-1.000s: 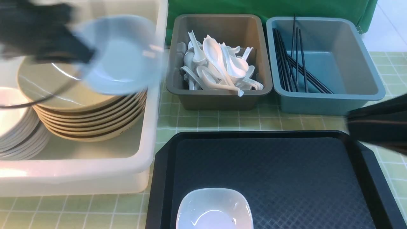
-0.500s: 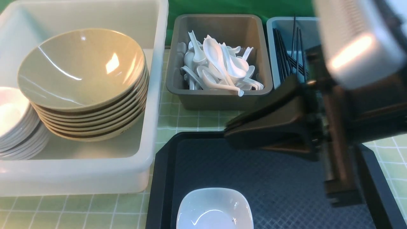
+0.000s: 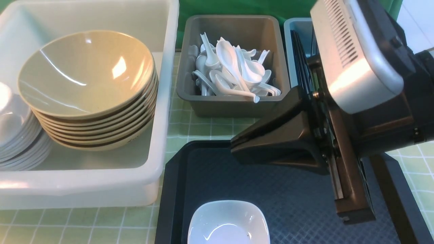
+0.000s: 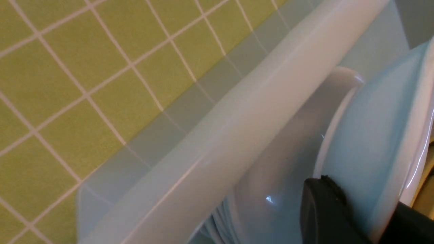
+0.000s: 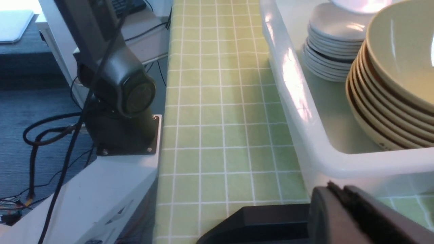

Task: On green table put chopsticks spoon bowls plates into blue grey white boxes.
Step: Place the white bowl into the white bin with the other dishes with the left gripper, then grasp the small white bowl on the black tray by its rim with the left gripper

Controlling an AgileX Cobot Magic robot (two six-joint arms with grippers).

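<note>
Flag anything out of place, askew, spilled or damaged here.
Nothing looks spilled or broken. One white square bowl sits alone on the black tray, outside the boxes. The spoons lie in a jumbled heap in the grey box, not stacked.

bowls (image 3: 84,74) in left box (image 3: 162,112), spoons (image 3: 234,71) in middle box (image 3: 234,107)
</note>
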